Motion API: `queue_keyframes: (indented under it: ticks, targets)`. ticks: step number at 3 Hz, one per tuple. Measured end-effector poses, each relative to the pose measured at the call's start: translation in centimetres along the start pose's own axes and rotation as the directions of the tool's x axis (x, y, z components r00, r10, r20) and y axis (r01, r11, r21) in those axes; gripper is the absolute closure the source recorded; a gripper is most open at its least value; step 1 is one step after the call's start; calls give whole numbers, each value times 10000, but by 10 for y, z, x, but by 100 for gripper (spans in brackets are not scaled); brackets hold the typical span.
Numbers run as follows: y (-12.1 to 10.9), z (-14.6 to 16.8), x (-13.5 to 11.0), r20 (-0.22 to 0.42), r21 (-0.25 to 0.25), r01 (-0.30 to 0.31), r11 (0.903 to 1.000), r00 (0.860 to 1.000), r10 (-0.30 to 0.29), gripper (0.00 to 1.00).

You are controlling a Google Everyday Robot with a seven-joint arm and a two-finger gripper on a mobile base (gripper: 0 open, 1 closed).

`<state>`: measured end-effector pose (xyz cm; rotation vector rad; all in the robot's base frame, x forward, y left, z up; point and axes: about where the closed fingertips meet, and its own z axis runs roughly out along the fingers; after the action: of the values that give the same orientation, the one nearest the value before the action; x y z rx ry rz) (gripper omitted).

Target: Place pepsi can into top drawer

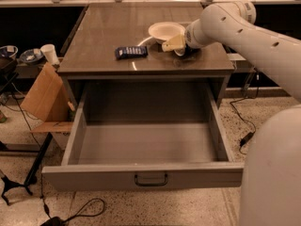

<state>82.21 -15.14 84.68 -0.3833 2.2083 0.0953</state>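
The top drawer (146,175) is pulled fully open and its grey inside is bare; the dark pull handle (151,179) sits centred on the front panel. My gripper (174,44) is down on the right part of the cabinet top, just in front of a white bowl. The pepsi can is almost wholly hidden by the gripper; only a small silver and dark bit (180,52) shows under it, resting on the top. My white arm (244,27) reaches in from the right.
A white bowl (164,30) and a flat dark blue snack packet (130,52) lie on the cabinet top (117,27). A cardboard box (44,95) and a white cup (49,53) stand to the left. Cables lie on the floor. Another part of my arm fills the lower right.
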Motion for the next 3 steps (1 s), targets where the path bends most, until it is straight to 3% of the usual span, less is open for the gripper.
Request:
queue_keyframes:
  ticks: [1, 3]
  targets:
    - [-10, 6, -1, -271, 597, -16, 9982, 9996, 32, 0]
    - [-22, 0, -4, -638, 1259, -261, 9917, 9974, 344, 42]
